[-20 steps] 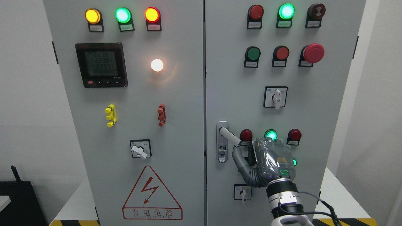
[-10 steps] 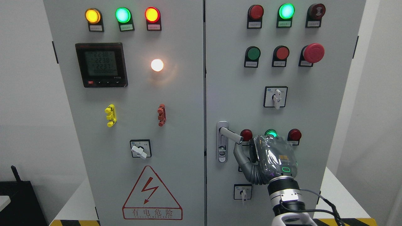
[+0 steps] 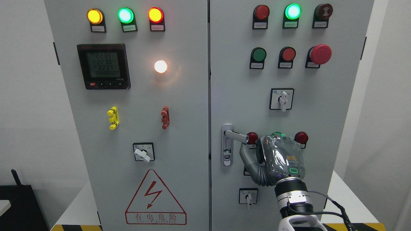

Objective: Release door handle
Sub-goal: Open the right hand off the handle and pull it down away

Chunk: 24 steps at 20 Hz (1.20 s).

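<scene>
Right hand [image 3: 273, 160] raised before the right cabinet door [image 3: 321, 106], thumb curving up just under the free end of the door handle [image 3: 237, 136], which juts nearly level from its lock plate [image 3: 227, 154]; whether the other fingers hold anything cannot be told.

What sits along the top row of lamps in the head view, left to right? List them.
Yellow lamp → green lamp → red lit lamp → door seam → red unlit lamp → bright green lamp → dark buzzer.
</scene>
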Available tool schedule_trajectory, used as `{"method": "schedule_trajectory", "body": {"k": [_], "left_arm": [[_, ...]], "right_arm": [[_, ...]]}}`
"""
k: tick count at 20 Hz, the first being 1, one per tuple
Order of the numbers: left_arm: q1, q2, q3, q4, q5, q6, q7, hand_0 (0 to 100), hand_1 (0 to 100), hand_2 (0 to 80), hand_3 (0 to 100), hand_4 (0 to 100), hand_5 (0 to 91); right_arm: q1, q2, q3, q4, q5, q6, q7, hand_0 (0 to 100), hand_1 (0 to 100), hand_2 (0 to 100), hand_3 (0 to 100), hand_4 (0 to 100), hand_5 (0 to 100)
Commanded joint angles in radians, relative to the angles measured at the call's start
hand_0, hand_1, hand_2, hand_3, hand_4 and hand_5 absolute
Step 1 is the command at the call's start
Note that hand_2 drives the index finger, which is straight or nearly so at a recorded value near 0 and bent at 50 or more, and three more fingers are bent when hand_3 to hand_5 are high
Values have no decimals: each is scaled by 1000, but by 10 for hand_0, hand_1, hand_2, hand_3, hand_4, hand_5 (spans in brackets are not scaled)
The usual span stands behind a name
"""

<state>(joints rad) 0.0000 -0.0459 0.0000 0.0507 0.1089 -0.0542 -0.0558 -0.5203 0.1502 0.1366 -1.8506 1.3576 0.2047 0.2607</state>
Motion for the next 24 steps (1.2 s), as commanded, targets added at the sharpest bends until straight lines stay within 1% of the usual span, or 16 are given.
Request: {"method": "schedule_trajectory", "body": {"k": [1, 10, 14, 16, 18, 19, 20, 21, 22, 23, 24], "left_arm": [[-26, 0, 17, 0, 0, 0, 1, 120, 389, 0, 0, 0, 0], [-26, 0, 17, 0, 0, 0, 1, 120, 389, 0, 0, 0, 0], [-25, 0, 17, 0, 0, 0, 1, 120, 389, 0, 0, 0, 0], [-26, 0, 17, 0, 0, 0, 1, 120, 389, 0, 0, 0, 0], [-26, 0, 17, 0, 0, 0, 1, 120, 389, 0, 0, 0, 0], [-26, 0, 17, 0, 0, 0, 1, 120, 389, 0, 0, 0, 0], [-26, 0, 17, 0, 0, 0, 1, 120, 389, 0, 0, 0, 0], [-26, 0, 17, 0, 0, 0, 1, 120, 389, 0, 0, 0, 0], [-26, 0, 17, 0, 0, 0, 1, 120, 389, 0, 0, 0, 0], [-26, 1, 17, 0, 0, 0, 1, 120, 389, 0, 0, 0, 0], [-26, 0, 17, 0, 0, 0, 1, 120, 389, 0, 0, 0, 0]], "right_arm": [[0, -1, 0, -2, 0, -1, 0, 610, 58, 969, 1000, 1000, 1000], [22, 0, 6, -28, 0, -7, 2, 611, 60, 969, 1000, 1000, 1000], [46, 0, 14, -55, 0, -11, 0, 611, 60, 970, 1000, 1000, 1000], [68, -1, 15, -68, 0, -17, 0, 611, 62, 969, 1000, 1000, 1000], [101, -7, 15, -99, 0, -39, -6, 612, 63, 969, 1000, 1000, 1000], [127, -9, 12, -120, 0, -63, -17, 612, 63, 968, 1000, 1000, 1000], [150, -11, 3, -134, 0, -95, -41, 615, 62, 966, 1000, 1000, 1000], [170, -11, -2, -140, 0, -126, -91, 624, 59, 944, 1000, 1000, 1000], [187, -12, -12, -142, 0, -146, -165, 622, 61, 920, 1000, 984, 1000], [209, -12, -34, -142, 0, -159, -235, 618, 70, 835, 1000, 898, 985], [236, -12, -44, -148, 0, -172, -292, 617, 90, 754, 1000, 844, 924]]}}
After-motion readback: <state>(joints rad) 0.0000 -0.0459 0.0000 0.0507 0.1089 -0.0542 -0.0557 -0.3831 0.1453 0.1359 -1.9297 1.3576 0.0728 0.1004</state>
